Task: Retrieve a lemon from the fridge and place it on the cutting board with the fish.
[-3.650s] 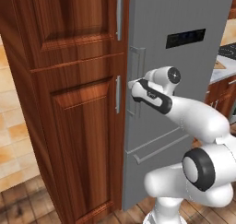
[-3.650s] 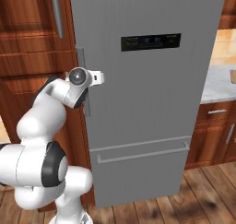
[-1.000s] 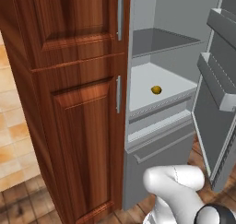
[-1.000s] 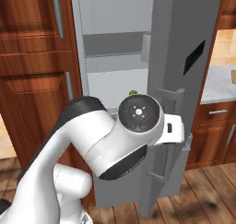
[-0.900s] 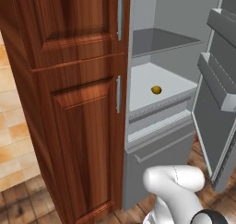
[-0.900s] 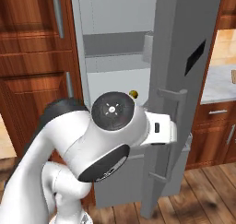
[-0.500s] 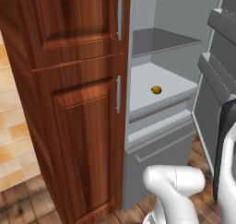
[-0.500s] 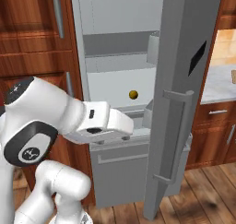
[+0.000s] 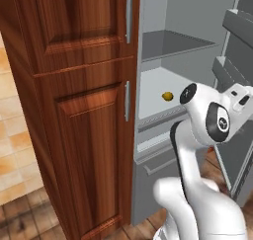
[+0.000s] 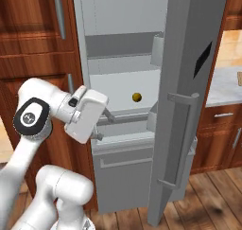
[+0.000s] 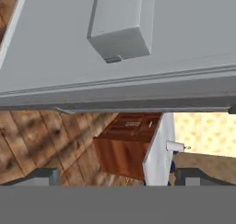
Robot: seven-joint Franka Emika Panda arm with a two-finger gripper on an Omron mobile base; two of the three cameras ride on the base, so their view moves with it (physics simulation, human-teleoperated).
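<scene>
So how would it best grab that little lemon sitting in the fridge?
Probably across its short middle, reaching in from the open front: the lemon lies alone on the white shelf of the fridge, nothing beside it. The open gripper looks wide enough.

The fridge (image 10: 189, 82) stands open, its door swung out to the right. The lemon (image 10: 136, 97) lies on a white shelf inside. The gripper (image 10: 103, 125) hangs just left of the shelf's front, jaws spread.

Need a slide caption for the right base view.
Fridge door open, lemon on the white shelf, open hand just outside.
</scene>
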